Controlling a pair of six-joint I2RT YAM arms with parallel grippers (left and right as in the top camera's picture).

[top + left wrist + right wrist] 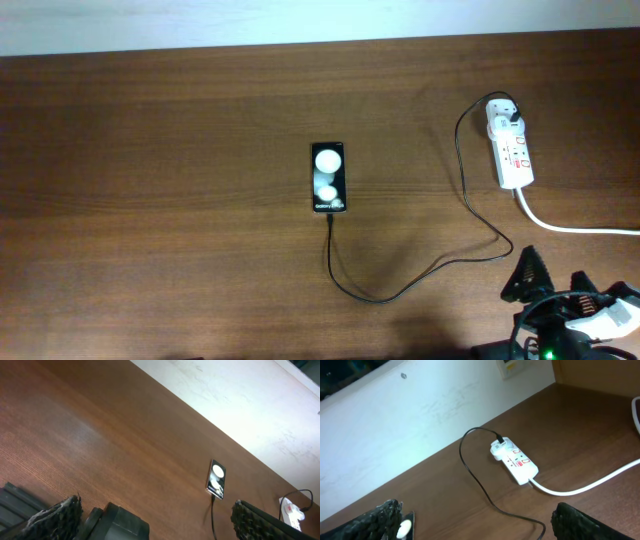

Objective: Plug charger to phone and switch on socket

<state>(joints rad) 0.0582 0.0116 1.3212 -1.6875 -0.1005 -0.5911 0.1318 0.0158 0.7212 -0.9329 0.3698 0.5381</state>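
Note:
The black phone point(329, 177) lies flat mid-table, with two white spots on its face. It also shows in the left wrist view point(216, 479) and at the edge of the right wrist view point(402, 527). The thin black charger cable point(400, 293) runs from the phone's near end in a curve to a white adapter point(503, 120). The adapter sits in the white socket strip point(512, 155) at the right, which also shows in the right wrist view point(517, 462). My right gripper point(570, 290) is open and empty at the near right edge, apart from the cable. My left gripper point(155, 507) is open and empty, and is out of the overhead view.
The socket's thick white cord point(570, 228) runs off the table's right side. A pale wall point(420, 405) borders the table's far edge. A brown panel stands at the far right in the right wrist view.

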